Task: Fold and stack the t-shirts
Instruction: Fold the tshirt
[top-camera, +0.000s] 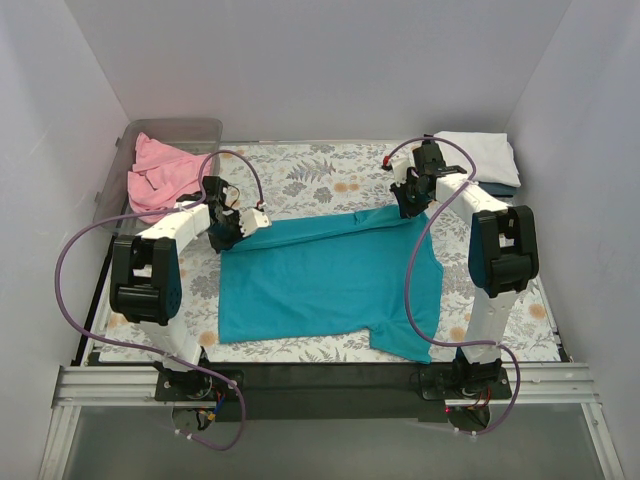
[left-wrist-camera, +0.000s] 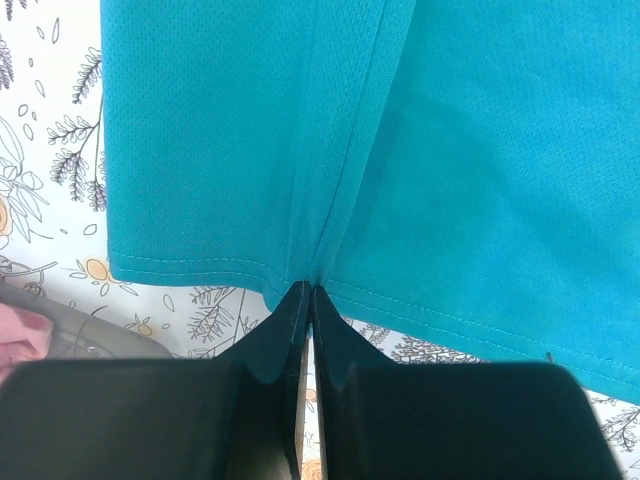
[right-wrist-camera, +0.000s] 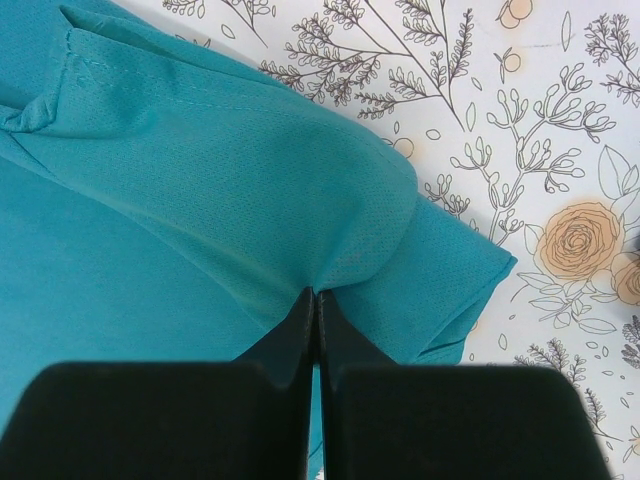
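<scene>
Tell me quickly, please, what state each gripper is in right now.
The left gripper is closed on the teal t-shirt at its hem.
The right gripper is closed on the same shirt.

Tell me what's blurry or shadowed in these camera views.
Top external: even, soft light, everything sharp, no glare. Left wrist: the left gripper is a blurred black mass, the teal t-shirt weave crisp. Right wrist: right gripper likewise soft, floral table cloth sharp.

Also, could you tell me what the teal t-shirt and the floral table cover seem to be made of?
The teal t-shirt looks like a matte knit with fine pinhole mesh and stitched hems, probably synthetic. The table cover looks like smooth printed cloth; vinyl is possible.
</scene>
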